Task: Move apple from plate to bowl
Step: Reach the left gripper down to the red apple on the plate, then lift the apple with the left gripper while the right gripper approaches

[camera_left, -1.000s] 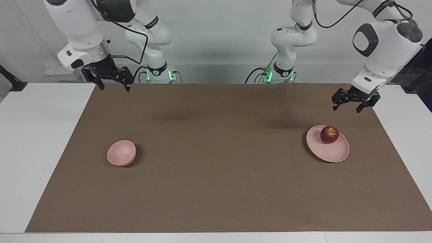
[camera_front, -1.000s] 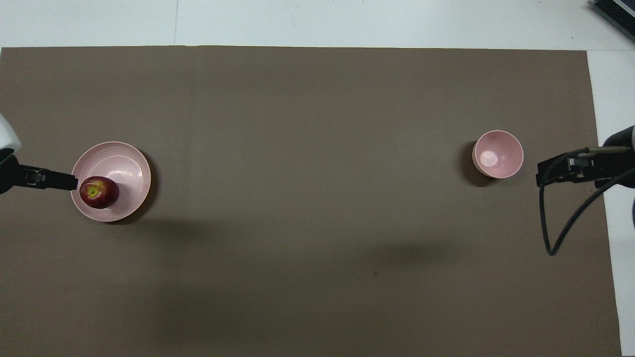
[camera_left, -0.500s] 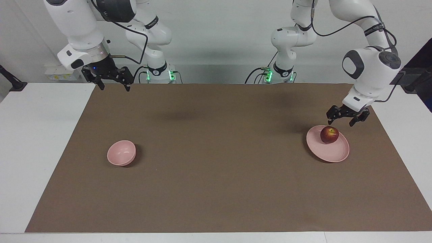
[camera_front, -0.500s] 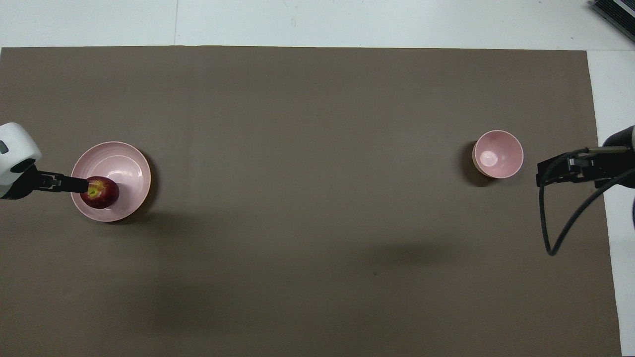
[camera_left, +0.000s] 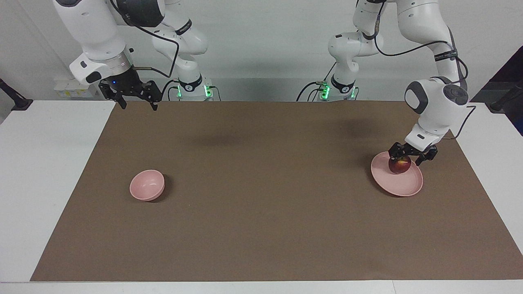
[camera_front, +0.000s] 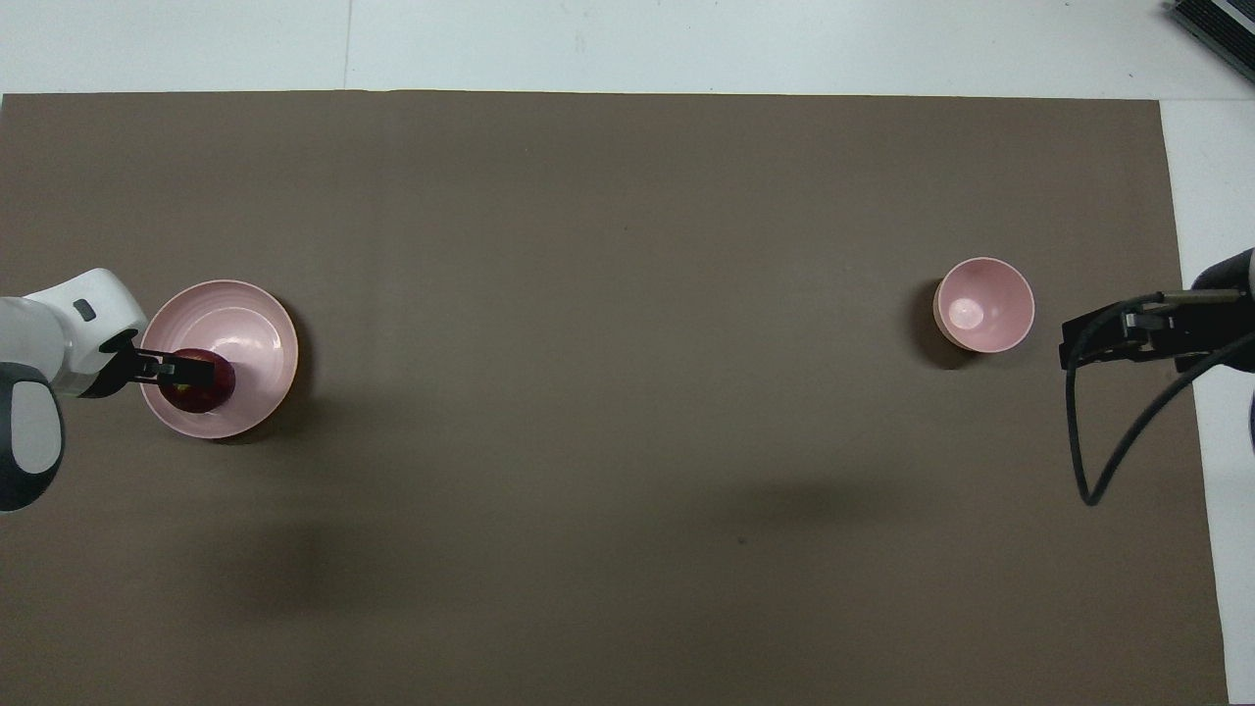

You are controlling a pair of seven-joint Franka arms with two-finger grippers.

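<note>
My left jaws (camera_left: 412, 159) are down at the apple (camera_left: 400, 165), spread open with one finger on each side of the fruit. They straddle it and have not closed on it; I cannot tell whether either finger touches its skin. From overhead, my left jaws (camera_front: 186, 369) cover the top of the apple (camera_front: 201, 390), so only its dark red lower part shows under them.

The apple sits on the pale pink plate (camera_left: 402, 184), on the part of it under my jaws and nearest my own base. The plate (camera_front: 257, 333) lies flat on the brown mat (camera_left: 261, 228) that covers the table (camera_left: 45, 171), toward my left arm's end.

The bowl (camera_left: 147, 185) stands well apart from my left jaws, toward the right arm's end of the table, upright and with nothing in it. Overhead, the bowl (camera_front: 983, 305) is just beside my right jaws (camera_front: 1079, 345).

My right jaws (camera_left: 138, 101) wait in the air over the mat's edge at my own end, spread open and holding nothing.
</note>
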